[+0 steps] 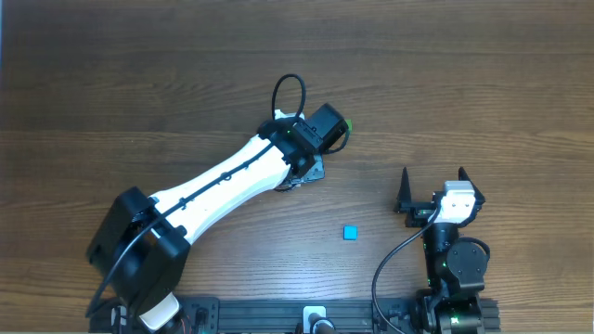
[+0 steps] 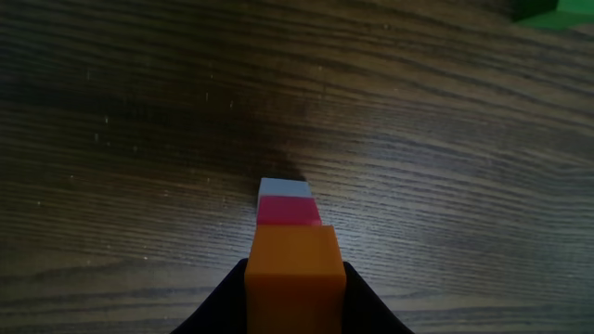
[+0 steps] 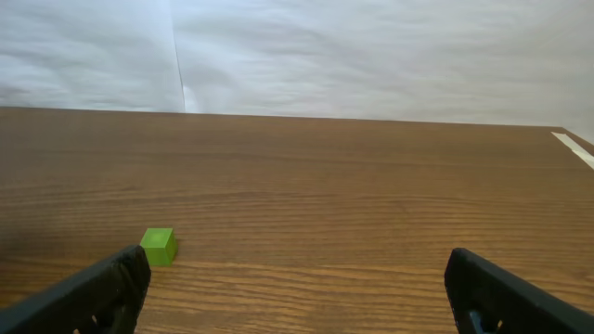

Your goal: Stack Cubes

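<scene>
My left gripper (image 2: 295, 308) is shut on an orange cube (image 2: 295, 274), one dark finger on each side. Directly beneath the orange cube are a red cube (image 2: 289, 211) and a white cube (image 2: 286, 188), in line with it; I cannot tell whether orange touches red. In the top view the left gripper (image 1: 304, 167) is near the table's middle and its arm hides that stack. A green cube (image 2: 555, 11) lies close by on the wood (image 3: 159, 246). A blue cube (image 1: 350, 233) lies alone nearer the front. My right gripper (image 1: 433, 176) stands open and holds nothing (image 3: 295, 269).
The brown wooden table (image 1: 139, 74) is bare at the back and left. A white sheet (image 3: 371, 56) hangs behind the table's far edge. The left arm's white link (image 1: 223, 181) lies diagonally across the centre-left.
</scene>
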You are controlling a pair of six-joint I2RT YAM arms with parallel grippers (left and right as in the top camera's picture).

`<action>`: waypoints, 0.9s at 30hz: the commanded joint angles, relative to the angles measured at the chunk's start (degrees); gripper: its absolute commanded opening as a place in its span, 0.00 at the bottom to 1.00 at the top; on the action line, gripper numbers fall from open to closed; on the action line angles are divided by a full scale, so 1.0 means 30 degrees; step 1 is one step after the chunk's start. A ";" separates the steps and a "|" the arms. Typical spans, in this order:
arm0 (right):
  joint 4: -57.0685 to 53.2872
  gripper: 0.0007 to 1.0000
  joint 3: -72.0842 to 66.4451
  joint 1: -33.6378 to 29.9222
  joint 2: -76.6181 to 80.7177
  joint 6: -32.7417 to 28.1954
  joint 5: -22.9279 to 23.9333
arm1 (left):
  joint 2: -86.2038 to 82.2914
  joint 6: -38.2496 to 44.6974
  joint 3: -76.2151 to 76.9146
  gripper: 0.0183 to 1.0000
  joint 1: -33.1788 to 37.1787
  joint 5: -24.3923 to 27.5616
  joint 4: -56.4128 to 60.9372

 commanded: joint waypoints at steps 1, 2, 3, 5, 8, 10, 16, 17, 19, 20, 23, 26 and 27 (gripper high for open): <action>-0.0015 0.99 -0.0146 -0.0138 -0.0117 -0.0066 -0.0168 | 0.0393 0.0277 0.0430 0.02 -0.0015 0.0277 -0.0022; -0.0015 0.99 -0.0146 -0.0138 -0.0117 -0.0066 -0.0168 | 0.0430 0.0270 0.0430 0.02 -0.0015 0.0277 -0.0015; -0.0015 0.99 -0.0146 -0.0138 -0.0117 -0.0066 -0.0160 | 0.0430 0.0270 0.0430 0.02 -0.0015 0.0277 -0.0022; -0.0015 0.99 -0.0146 -0.0138 -0.0117 -0.0066 -0.0168 | 0.0430 0.0277 0.0430 0.02 -0.0015 0.0277 -0.0029; -0.0015 0.99 -0.0146 -0.0138 -0.0117 -0.0066 -0.0168 | 0.0444 0.0270 0.0430 0.02 -0.0015 0.0262 -0.0189; -0.0015 0.99 -0.0146 -0.0138 -0.0117 -0.0066 -0.0160 | 0.0488 0.0277 0.0430 0.02 -0.0015 0.0255 -0.0189; -0.0015 0.99 -0.0146 -0.0138 -0.0117 -0.0066 -0.0168 | 0.0794 0.0270 0.0430 0.02 -0.0015 0.0211 -0.0153; -0.0015 0.99 -0.0146 -0.0138 -0.0117 -0.0066 -0.0168 | 0.0816 0.0270 0.0430 0.02 -0.0015 0.0211 -0.0153; -0.0015 0.99 -0.0146 -0.0138 -0.0117 -0.0066 -0.0168 | 0.0925 0.0270 0.0430 0.02 -0.0015 0.0204 -0.0146; -0.0015 0.99 -0.0146 -0.0138 -0.0117 -0.0066 -0.0168 | 0.0954 0.0270 0.0430 0.02 -0.0015 0.0204 -0.0146; -0.0015 0.99 -0.0146 -0.0138 -0.0117 -0.0066 -0.0168 | 0.1020 0.0270 0.0430 0.02 -0.0015 0.0204 -0.0146; -0.0015 0.99 -0.0146 -0.0138 -0.0117 -0.0066 -0.0160 | 0.1027 0.0270 0.0430 0.03 -0.0007 0.0117 -0.0117; -0.0015 0.99 -0.0146 -0.0138 -0.0117 -0.0066 -0.0168 | 0.1027 0.0270 0.0430 0.03 -0.0007 0.0117 -0.0087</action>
